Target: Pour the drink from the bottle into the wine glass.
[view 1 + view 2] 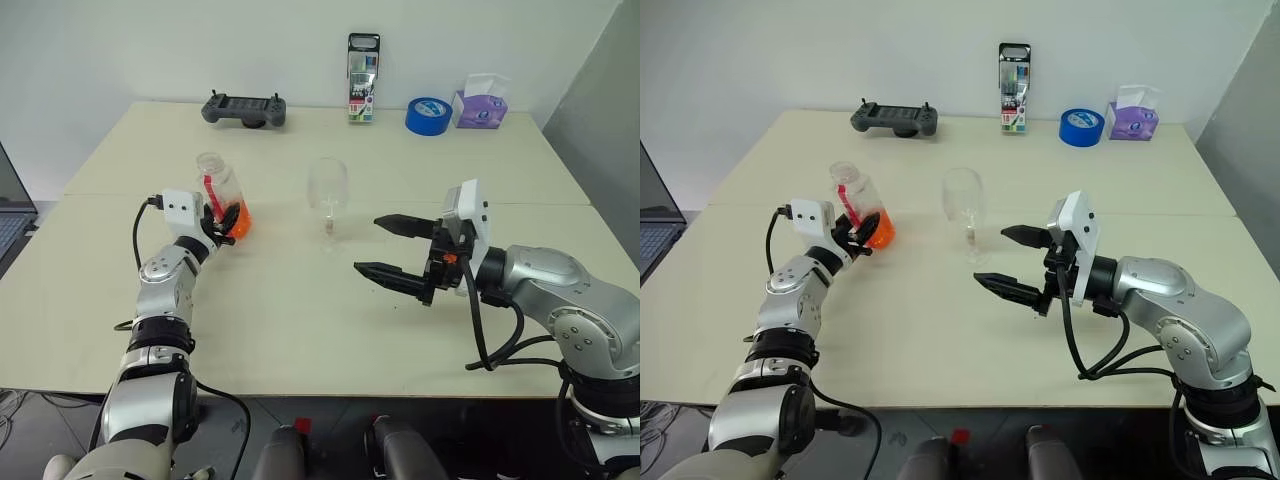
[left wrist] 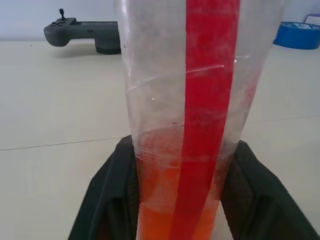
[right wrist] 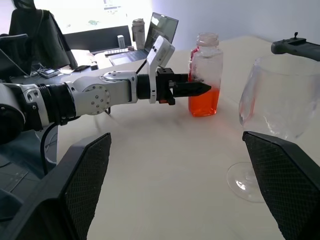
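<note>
The bottle (image 1: 218, 190) stands upright on the table at the left, clear, with a red label strip and an uncapped neck. The drink (image 1: 236, 219) fills its lower part, orange-red. My left gripper (image 1: 222, 226) is shut on the bottle's lower half; in the left wrist view its black fingers (image 2: 107, 200) press both sides. The empty wine glass (image 1: 328, 190) stands upright mid-table, to the right of the bottle. My right gripper (image 1: 369, 245) hovers open just right of and in front of the glass, pointing left, holding nothing.
Along the far edge of the table lie a black game controller (image 1: 244, 109), a tall marker pack (image 1: 362, 78), a blue tape roll (image 1: 428, 115) and a purple tissue box (image 1: 480, 103). A laptop (image 1: 10, 215) sits off the table's left side.
</note>
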Available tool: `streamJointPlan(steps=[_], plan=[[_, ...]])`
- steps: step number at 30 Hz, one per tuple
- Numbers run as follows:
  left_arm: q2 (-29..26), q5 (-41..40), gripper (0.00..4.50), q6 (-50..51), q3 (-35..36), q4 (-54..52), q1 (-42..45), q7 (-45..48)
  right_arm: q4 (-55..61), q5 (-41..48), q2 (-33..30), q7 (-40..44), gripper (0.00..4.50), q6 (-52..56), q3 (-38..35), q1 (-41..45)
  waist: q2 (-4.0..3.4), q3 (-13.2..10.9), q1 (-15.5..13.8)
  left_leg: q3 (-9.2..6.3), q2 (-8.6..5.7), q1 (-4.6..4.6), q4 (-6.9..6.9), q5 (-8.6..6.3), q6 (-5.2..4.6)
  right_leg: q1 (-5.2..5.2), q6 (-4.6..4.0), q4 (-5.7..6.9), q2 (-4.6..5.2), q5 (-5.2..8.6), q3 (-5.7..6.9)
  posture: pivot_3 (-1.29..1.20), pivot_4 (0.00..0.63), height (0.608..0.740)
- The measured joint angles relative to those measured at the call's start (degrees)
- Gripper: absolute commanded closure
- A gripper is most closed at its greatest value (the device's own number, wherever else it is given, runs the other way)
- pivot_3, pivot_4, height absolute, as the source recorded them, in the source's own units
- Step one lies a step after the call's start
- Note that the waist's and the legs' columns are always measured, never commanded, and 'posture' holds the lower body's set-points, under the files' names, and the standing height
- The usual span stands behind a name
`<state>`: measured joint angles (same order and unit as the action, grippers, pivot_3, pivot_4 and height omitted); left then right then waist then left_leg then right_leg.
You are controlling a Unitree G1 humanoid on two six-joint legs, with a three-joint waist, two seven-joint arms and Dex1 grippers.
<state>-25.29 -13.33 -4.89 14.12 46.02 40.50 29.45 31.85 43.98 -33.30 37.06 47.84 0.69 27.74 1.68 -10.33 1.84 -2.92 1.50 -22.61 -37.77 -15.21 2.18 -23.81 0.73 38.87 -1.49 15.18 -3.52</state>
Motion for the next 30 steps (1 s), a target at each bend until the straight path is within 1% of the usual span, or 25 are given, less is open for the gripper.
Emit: streamJointPlan(steps=[5,8,12,15,17,19,22,26,30], plan=[[-0.2,1.6,2.84,-0.5,-1.1,0.2,0.7,0.0,0.7,0.0,0.0,-1.4,0.0,0.0,-0.2,-0.1,0.0,0.0,0.0,-0.06,-0.01,-0.12,-0.1,0.0,0.0,-0.08,0.02,0.03,0.12,-0.02,0.07,0.0,0.15,0.74],[-1.3,4.6,2.84,-0.4,-4.4,-0.4,2.8,1.2,0.4,-0.7,0.3,-3.1,0.0,-0.4,-0.4,1.1,0.04,0.0,-0.1,-0.05,-0.05,-0.33,-0.15,0.02,0.0,-0.29,0.08,0.09,0.08,-0.06,0.17,0.0,0.15,0.74],[-3.1,8.2,2.84,-0.7,-9.3,-4.3,6.9,5.0,-2.2,-4.4,2.1,-5.2,0.0,-3.5,-0.6,4.2,0.04,0.0,-0.1,0.0,-0.06,-0.32,-0.13,0.02,0.0,-0.29,0.08,0.07,0.03,-0.07,0.24,0.0,0.15,0.74],[-4.3,9.7,2.84,-0.9,-11.5,-6.8,9.1,7.4,-4.7,-7.0,3.2,-6.0,0.0,-6.0,-0.4,4.6,0.04,0.0,0.0,0.05,-0.06,-0.31,-0.09,0.01,0.0,-0.31,0.03,0.08,0.03,-0.09,0.19,0.0,0.15,0.74],[-5.0,10.6,2.84,-1.2,-12.2,-7.2,10.1,8.3,-6.1,-8.8,3.7,-6.0,0.0,-7.4,0.0,4.6,0.04,0.0,0.0,0.07,-0.04,-0.31,-0.07,0.01,-0.01,-0.35,-0.18,0.1,0.03,-0.22,0.17,0.0,0.15,0.74],[-6.0,11.8,2.84,-2.3,-13.2,-7.1,10.6,9.0,-7.0,-9.8,4.4,-6.0,0.0,-8.7,0.3,4.6,0.03,0.0,0.0,0.05,-0.03,-0.32,-0.06,0.01,-0.01,-0.37,-0.18,0.1,0.02,-0.22,0.21,0.0,0.15,0.74],[-8.4,15.2,2.84,-6.6,-15.6,-6.4,12.4,10.0,-7.9,-11.4,5.5,-5.9,0.0,-10.7,0.5,4.6,0.03,0.0,-0.1,-0.03,-0.03,-0.35,-0.05,0.01,-0.01,-0.37,-0.19,0.1,-0.11,-0.22,0.3,0.0,0.15,0.74],[-11.2,21.2,2.84,-14.9,-19.1,-2.3,16.2,9.3,-9.9,-13.6,6.9,-5.9,0.0,-13.1,0.6,4.6,0.02,0.0,-0.1,0.0,-0.05,-0.33,-0.09,0.01,-0.01,-0.35,-0.19,0.11,-0.12,-0.22,0.29,0.0,0.15,0.74],[-11.8,27.1,2.84,-21.9,-22.7,2.8,19.7,7.0,-11.0,-15.0,7.8,-5.7,0.0,-14.8,0.7,4.6,0.02,0.0,-0.1,0.04,-0.06,-0.35,-0.1,0.01,-0.01,-0.35,-0.18,0.1,-0.11,-0.22,0.26,0.0,0.15,0.74]])
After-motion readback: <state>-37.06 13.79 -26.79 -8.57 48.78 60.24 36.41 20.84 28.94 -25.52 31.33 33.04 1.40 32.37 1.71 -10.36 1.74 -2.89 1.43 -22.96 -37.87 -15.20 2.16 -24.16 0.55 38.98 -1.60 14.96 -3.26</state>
